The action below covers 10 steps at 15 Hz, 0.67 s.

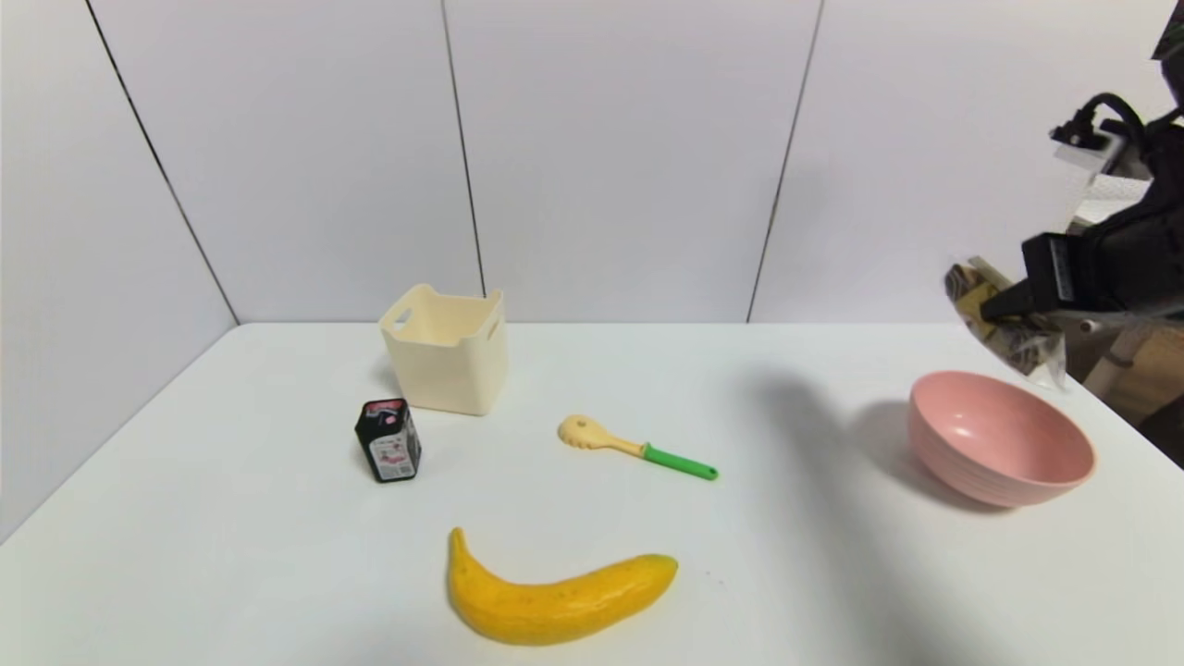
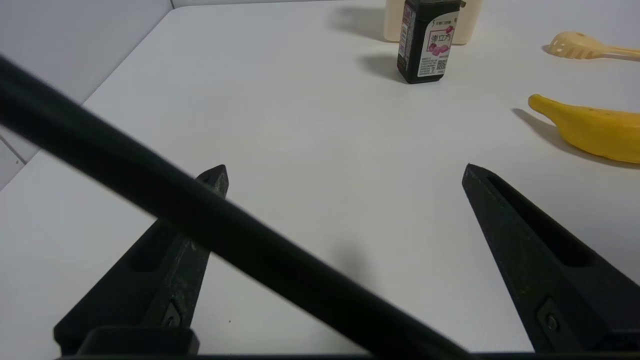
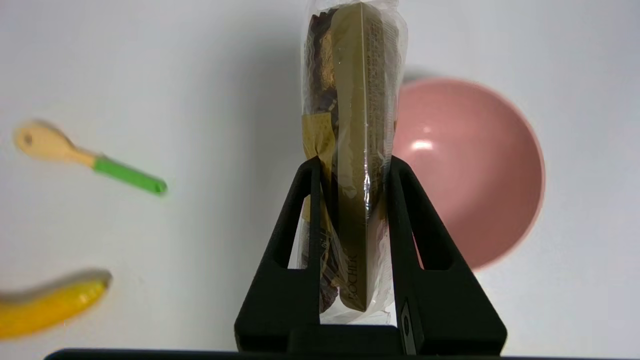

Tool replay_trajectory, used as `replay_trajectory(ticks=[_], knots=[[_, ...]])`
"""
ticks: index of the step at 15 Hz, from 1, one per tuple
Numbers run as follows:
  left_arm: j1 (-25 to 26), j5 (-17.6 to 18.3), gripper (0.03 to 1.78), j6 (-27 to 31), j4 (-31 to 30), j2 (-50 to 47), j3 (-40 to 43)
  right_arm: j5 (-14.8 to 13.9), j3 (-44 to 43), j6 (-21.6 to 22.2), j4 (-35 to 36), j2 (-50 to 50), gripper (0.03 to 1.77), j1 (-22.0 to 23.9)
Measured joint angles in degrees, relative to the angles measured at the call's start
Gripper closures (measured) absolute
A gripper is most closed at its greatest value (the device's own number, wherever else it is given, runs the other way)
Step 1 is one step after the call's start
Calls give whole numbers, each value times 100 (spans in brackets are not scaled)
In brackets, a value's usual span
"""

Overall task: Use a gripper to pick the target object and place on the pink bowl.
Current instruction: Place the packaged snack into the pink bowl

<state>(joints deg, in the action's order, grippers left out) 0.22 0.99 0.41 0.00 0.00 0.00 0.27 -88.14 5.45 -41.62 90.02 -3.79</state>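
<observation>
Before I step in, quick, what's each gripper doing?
Left gripper: open, holding nothing.
Right gripper: closed on the snack packet, held above the table.

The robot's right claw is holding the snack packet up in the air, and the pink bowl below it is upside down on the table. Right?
Not quite: the pink bowl sits open side up, as the head view shows. The rest stands.

Looks forward and down from the head, farthest back, over the whole table [image 1: 277, 555] to the walls [image 1: 629, 166]. Peers from the left wrist, low and slanting across the table's left part; faces steeply down from the right wrist, close behind its fingertips [image 3: 312, 170], sharing spoon [image 1: 680, 462] and banana [image 1: 555, 610] with both others.
</observation>
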Motion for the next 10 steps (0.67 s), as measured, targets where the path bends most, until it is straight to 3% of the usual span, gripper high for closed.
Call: replay_trajectory(ticks=[2, 6, 10], knots=[[0, -2, 12, 2, 0, -2, 0, 240, 495, -369, 9, -193, 139, 379], [2, -2, 12, 0, 2, 0, 0, 268, 1013, -427, 151, -143, 139, 668], [0, -2, 12, 5, 0, -2, 0, 273, 1107, -418, 902, 301, 139, 749]])
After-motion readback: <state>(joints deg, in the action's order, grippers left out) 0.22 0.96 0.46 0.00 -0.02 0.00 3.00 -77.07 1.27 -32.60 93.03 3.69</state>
